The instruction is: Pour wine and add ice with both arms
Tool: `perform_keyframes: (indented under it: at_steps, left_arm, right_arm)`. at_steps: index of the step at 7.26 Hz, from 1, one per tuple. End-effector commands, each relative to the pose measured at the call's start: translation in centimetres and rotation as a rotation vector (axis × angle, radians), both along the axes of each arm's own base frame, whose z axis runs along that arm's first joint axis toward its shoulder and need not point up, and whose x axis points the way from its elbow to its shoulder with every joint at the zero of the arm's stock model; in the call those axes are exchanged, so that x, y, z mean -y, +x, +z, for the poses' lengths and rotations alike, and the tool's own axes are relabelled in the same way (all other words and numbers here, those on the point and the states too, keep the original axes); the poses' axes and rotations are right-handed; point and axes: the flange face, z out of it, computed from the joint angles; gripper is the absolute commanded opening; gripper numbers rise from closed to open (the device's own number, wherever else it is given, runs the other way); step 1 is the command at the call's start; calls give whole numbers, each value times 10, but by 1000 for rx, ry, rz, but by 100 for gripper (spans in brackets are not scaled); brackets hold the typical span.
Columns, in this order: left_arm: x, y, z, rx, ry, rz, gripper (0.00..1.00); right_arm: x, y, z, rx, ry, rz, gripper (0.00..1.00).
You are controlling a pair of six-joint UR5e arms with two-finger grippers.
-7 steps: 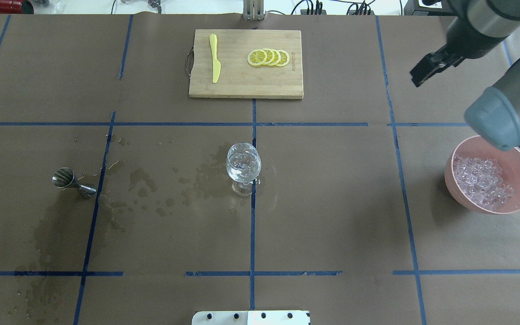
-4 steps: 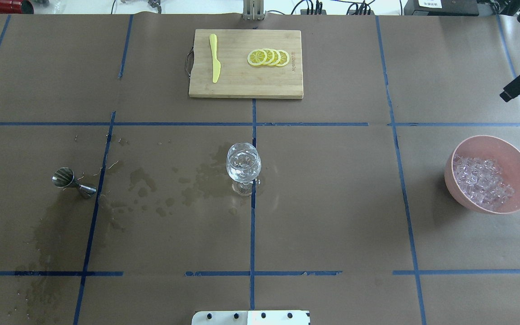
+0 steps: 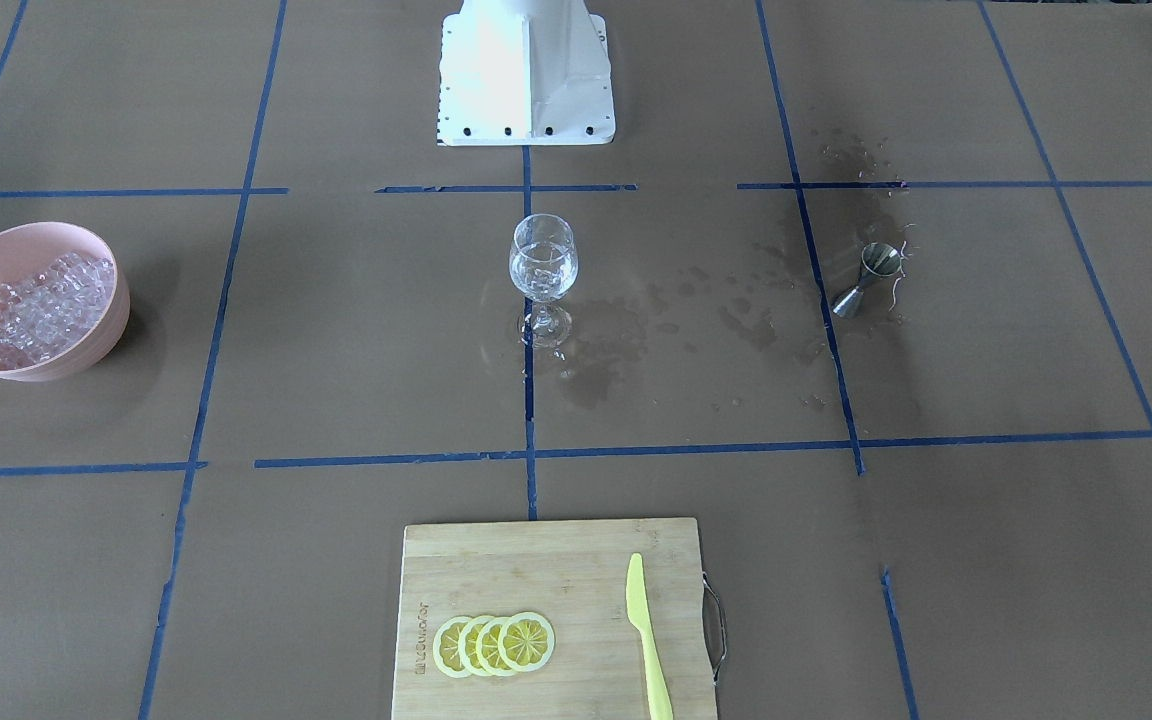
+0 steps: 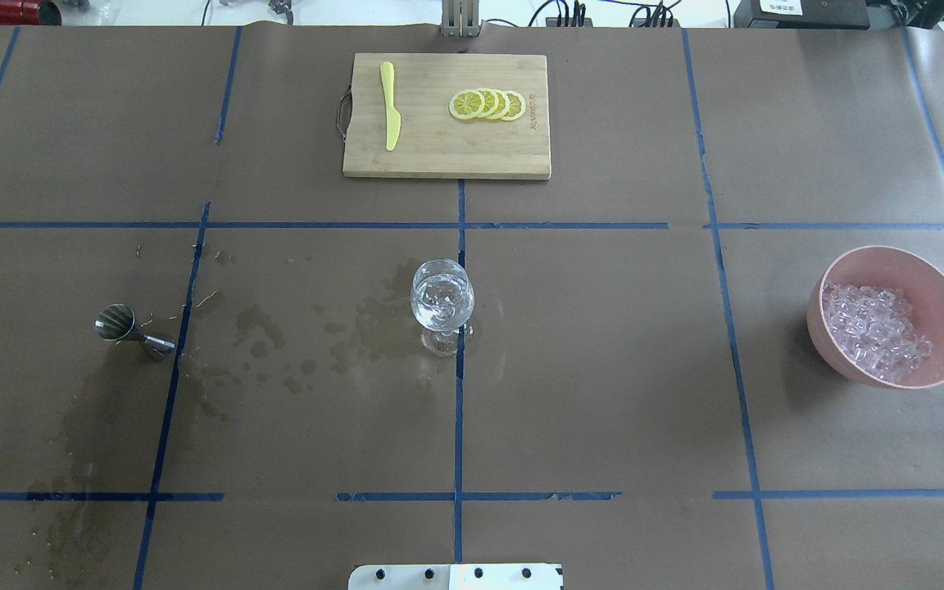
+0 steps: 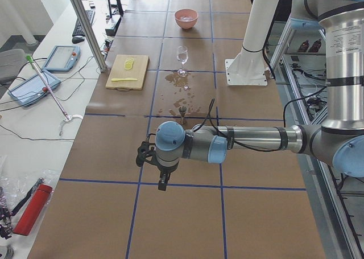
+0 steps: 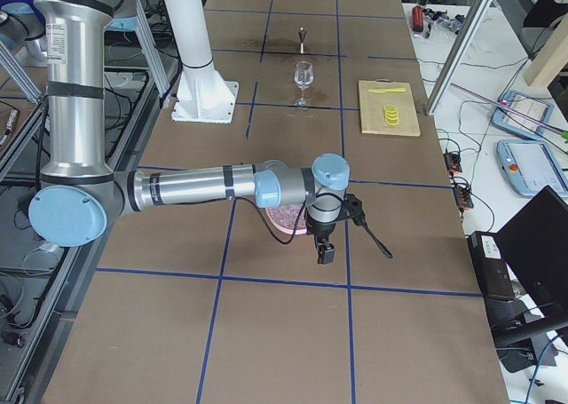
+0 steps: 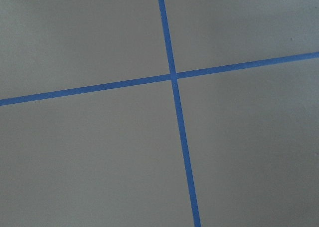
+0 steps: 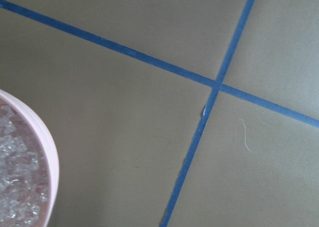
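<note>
Ice in pink bowl, right pincer just beside the bowl

one glass, one jigger, one bowl, one board, one knife, four lemon slices.

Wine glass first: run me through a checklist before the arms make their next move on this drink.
1. Wine glass upright at the table's centre: ok.
2. Pink bowl holds a heap of ice: ok.
3. Jigger upright, apart from the glass: ok.
4. Paper dry around the glass: not ok, wet stains spread between jigger and glass.
5. Left hand open or shut: cannot tell from the side view.
6. Right hand open or shut: cannot tell; it hangs beside the bowl.
</note>
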Motion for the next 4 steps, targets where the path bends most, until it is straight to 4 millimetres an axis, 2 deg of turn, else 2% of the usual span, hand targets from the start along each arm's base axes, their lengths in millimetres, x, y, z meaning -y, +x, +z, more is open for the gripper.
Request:
perform_keyframes:
  at_steps: [1,4]
  left_arm:
    - [0,0,0,1,0,0,100]
    - [0,0,1,-1,-1,0,100]
  right_arm:
    - [-16,54,18,40,-9,116,100]
    - [-23,56,25,17,0,105,100]
